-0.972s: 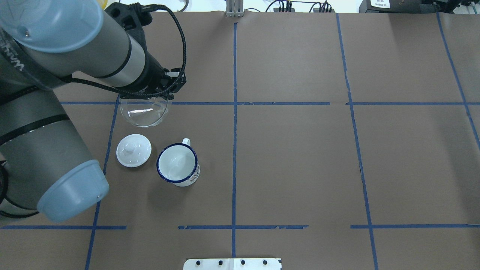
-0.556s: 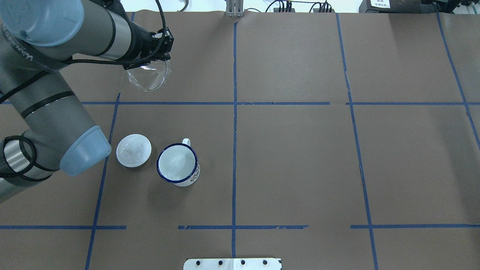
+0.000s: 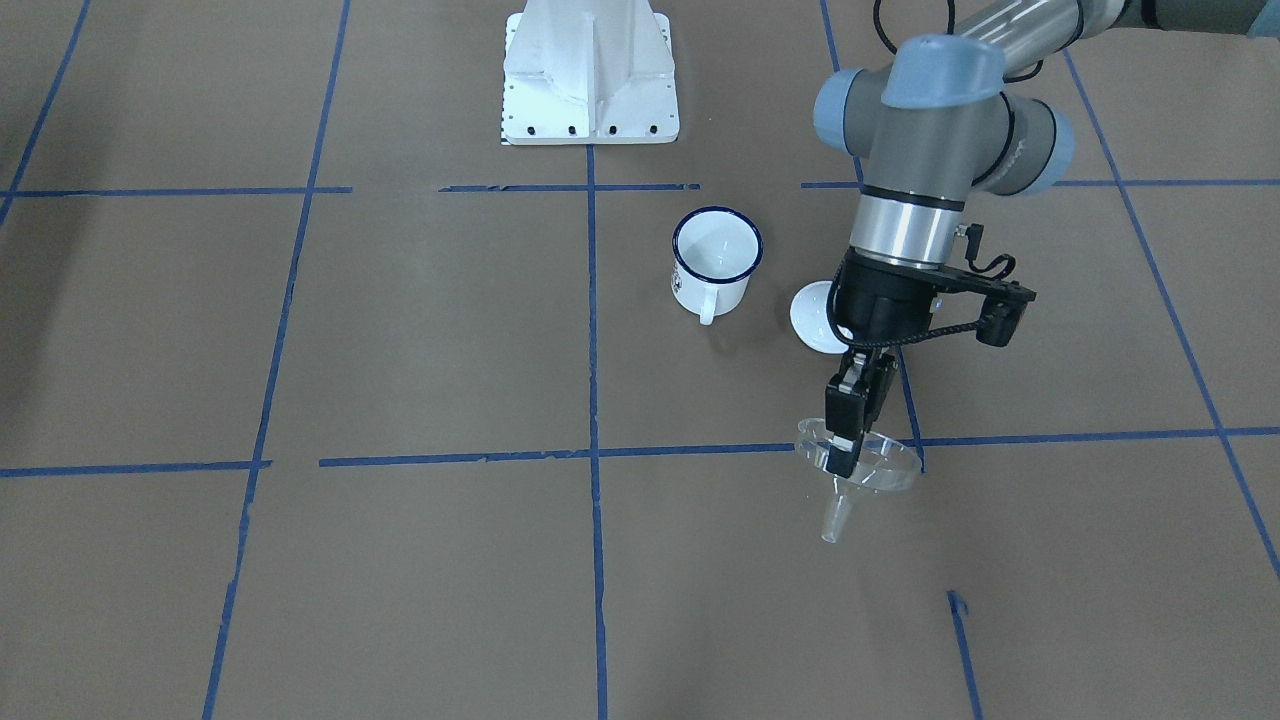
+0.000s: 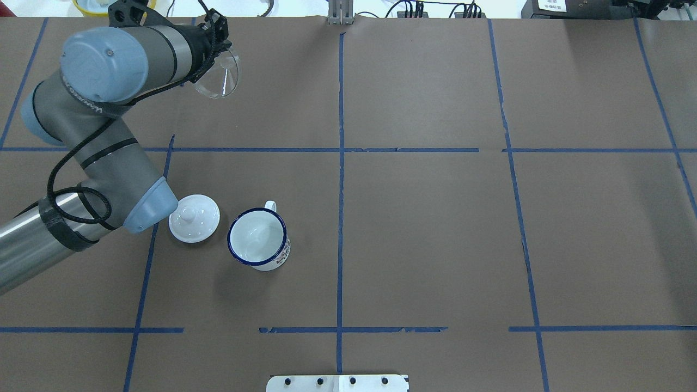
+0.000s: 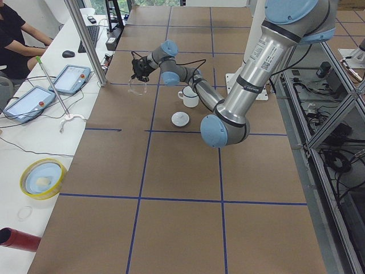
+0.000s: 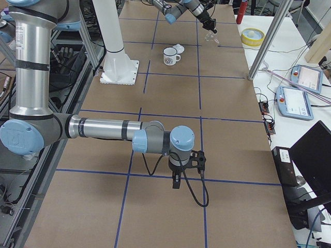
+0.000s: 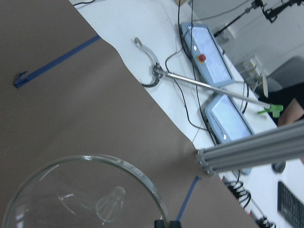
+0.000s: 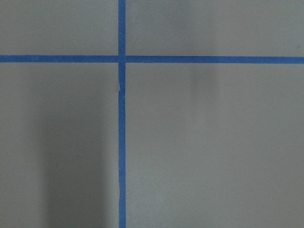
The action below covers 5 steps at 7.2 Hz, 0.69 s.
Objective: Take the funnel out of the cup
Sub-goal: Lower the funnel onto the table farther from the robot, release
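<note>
My left gripper (image 3: 847,450) is shut on the rim of the clear funnel (image 3: 885,470) and holds it in the air over the far left part of the table, spout down and slightly tilted. In the overhead view the funnel (image 4: 223,76) hangs at the gripper (image 4: 215,46), far from the cup. The left wrist view shows the funnel's mouth (image 7: 90,194) from above. The white cup with a blue rim (image 4: 257,238) stands upright and empty on the table (image 4: 435,228). My right gripper (image 6: 176,183) shows only in the exterior right view, low over the table; I cannot tell its state.
A white round lid with a knob (image 4: 194,218) lies just left of the cup. A white mount plate (image 3: 590,80) sits at the robot's side. Beyond the far edge stand an aluminium post (image 5: 85,40) and control tablets (image 5: 34,100).
My left arm has carried the funnel farther from the cup, toward the table's far left edge. The cup and lid have not moved.
</note>
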Available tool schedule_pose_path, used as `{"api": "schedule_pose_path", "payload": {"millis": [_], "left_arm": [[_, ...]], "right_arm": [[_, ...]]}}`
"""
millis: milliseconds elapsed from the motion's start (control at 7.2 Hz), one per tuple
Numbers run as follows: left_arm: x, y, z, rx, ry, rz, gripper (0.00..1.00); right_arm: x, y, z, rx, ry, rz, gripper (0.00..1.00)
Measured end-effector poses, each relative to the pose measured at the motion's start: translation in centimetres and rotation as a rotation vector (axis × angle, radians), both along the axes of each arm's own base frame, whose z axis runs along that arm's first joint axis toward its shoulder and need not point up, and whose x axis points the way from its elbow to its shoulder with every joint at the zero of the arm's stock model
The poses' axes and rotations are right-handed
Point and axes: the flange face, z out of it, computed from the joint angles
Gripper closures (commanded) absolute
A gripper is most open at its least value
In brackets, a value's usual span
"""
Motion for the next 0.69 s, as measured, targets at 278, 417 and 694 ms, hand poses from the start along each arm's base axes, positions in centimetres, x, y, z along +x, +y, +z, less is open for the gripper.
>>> {"api": "schedule_pose_path", "payload": {"millis": [278,417,694], "left_arm": [[4.5,-0.1,4.8,0.0,0.042,-0.135,1.0],[6.6,0.7,6.3,0.002,0.04,-0.175,1.0],[9.4,2.0,8.2,-0.006,0.021,-0.203,1.0]], "right_arm": [[0.0,0.0,0.0,0.0,0.0,0.0,0.0],[0.0,0.0,0.0,0.0,0.0,0.0,0.0],[0.0,0.0,0.0,0.0,0.0,0.0,0.0]]}}
